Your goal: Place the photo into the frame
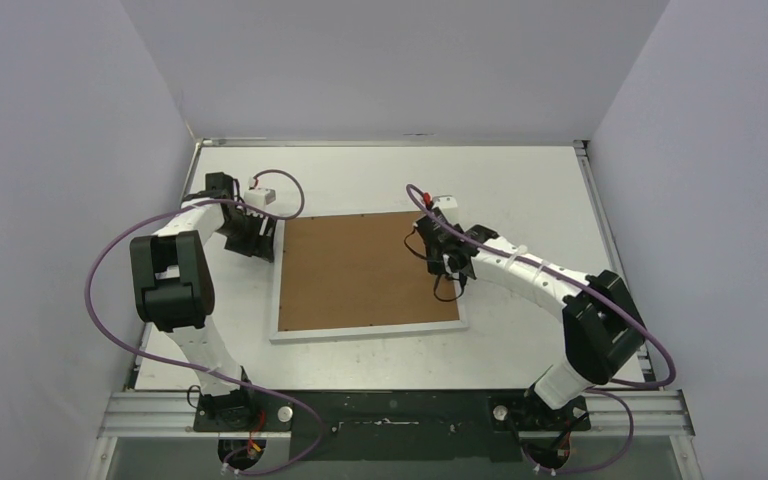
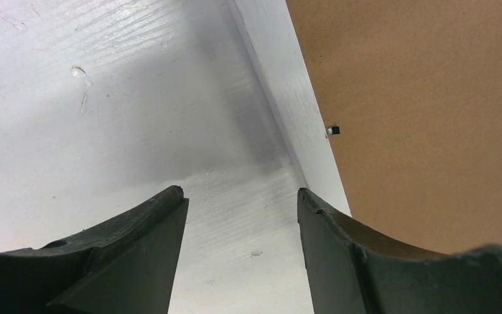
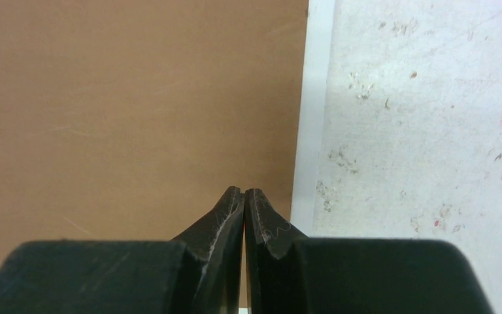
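Note:
The white frame (image 1: pixel 360 332) lies flat in the middle of the table with a brown backing board (image 1: pixel 365 270) filling it. The photo is hidden. My left gripper (image 1: pixel 260 240) stands open just outside the frame's left edge (image 2: pixel 294 111), with bare table between its fingers (image 2: pixel 240 193). A small dark clip (image 2: pixel 332 130) sits where the frame's edge meets the board (image 2: pixel 418 118). My right gripper (image 1: pixel 450 265) is shut, low over the board's right side (image 3: pixel 131 98), its tips (image 3: pixel 244 191) just inside the frame's right edge (image 3: pixel 310 118). I see nothing gripped between them.
The white table (image 1: pixel 520 190) is scuffed and speckled to the right of the frame (image 3: pixel 431 118). Grey walls close it in on the left, back and right. Purple cables loop off both arms (image 1: pixel 290 190).

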Tool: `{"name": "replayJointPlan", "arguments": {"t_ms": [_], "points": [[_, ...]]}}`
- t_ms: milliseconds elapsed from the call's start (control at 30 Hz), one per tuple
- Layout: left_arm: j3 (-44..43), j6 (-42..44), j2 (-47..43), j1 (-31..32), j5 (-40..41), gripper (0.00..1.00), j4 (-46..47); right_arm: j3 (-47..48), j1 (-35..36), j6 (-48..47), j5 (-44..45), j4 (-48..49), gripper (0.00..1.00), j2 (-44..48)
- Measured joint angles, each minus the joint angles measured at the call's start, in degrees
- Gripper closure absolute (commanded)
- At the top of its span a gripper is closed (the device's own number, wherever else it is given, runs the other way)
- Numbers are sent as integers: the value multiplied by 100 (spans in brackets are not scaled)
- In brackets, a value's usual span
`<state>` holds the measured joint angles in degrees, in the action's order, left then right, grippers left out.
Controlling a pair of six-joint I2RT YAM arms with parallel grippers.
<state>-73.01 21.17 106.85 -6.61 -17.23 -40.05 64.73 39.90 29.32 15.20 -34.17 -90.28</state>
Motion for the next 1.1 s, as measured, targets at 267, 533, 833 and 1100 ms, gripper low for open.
{"name": "replayJointPlan", "arguments": {"t_ms": [267,533,833,1100], "points": [[0,0,0,0,-22,40,0,-730,9,85,-11,376,95,-297],[0,2,0,-26,-24,40,-13,-92,-17,-13,-39,-68,95,-330],[0,0,0,-31,-55,40,-17,-549,-120,2,-101,186,95,-367],[0,-2,0,-31,-155,40,-39,-837,-96,81,-107,592,95,-396]]}}
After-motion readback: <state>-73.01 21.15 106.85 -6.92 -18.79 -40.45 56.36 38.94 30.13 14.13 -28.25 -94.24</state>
